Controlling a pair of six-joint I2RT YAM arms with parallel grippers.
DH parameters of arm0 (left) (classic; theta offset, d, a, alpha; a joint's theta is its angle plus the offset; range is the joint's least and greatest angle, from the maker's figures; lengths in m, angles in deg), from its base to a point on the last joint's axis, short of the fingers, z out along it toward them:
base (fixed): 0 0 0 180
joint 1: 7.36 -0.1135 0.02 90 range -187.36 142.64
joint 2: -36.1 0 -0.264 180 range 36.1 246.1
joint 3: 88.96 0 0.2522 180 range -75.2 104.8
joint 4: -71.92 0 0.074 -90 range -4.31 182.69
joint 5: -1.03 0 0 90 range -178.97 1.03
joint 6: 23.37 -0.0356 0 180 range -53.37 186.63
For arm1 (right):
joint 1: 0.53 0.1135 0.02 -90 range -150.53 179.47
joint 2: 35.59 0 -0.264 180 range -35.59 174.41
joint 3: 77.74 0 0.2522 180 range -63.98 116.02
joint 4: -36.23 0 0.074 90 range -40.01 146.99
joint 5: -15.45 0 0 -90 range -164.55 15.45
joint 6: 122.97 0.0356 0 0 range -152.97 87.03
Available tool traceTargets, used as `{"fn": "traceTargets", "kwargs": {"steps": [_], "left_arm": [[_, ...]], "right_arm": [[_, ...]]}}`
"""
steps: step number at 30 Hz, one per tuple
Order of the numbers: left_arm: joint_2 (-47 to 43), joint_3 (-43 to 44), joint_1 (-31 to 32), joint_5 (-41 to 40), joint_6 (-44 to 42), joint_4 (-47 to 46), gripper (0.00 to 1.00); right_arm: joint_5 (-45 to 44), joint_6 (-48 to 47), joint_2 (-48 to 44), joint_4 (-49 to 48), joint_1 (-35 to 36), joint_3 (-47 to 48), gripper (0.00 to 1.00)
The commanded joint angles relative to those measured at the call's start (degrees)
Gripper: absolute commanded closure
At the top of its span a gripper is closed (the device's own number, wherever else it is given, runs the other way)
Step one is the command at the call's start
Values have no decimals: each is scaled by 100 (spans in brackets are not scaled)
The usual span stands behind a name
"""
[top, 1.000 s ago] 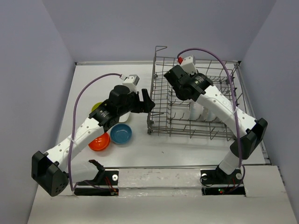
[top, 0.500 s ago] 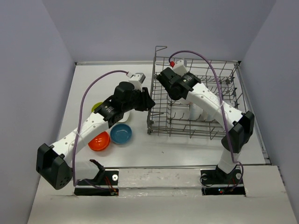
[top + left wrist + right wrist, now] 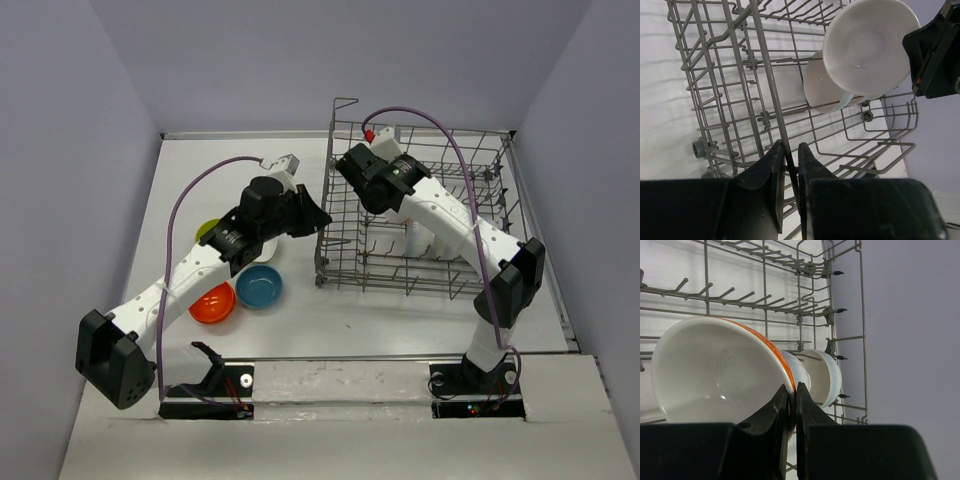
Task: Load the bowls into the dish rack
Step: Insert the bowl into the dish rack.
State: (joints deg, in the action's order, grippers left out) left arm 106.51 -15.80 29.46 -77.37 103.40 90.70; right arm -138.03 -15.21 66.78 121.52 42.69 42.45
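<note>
Jaws nearly shut on both: right gripper [image 3: 792,390] pinching bowl [image 3: 715,370] by its rim, rack [image 3: 765,305] tines just beyond; left gripper [image 3: 789,160] nipping a rack wire. Likely light, rigid, slippery, breakable; rim grip suits.

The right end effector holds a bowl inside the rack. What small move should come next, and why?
Probably lower the orange-backed bowl further into the dish rack, beside the white bowl already standing there, then release. The right end effector pinches its rim, and the left end effector grips a rack wire, apparently steadying it.
</note>
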Motion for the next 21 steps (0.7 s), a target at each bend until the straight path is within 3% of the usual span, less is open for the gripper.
{"fn": "traceTargets", "kwargs": {"steps": [1, 10, 21], "left_arm": [[-501, -129, 264, 47, 672, -1335, 100], [-933, -499, 976, -1307, 1455, -1653, 100], [-704, -429, 1389, -1458, 1456, -1776, 100]], "right_arm": [[-296, 44, -59, -60, 46, 115, 99], [-279, -35, -120, -156, 46, -43, 99], [-472, -97, -542, -262, 99, -676, 99]]}}
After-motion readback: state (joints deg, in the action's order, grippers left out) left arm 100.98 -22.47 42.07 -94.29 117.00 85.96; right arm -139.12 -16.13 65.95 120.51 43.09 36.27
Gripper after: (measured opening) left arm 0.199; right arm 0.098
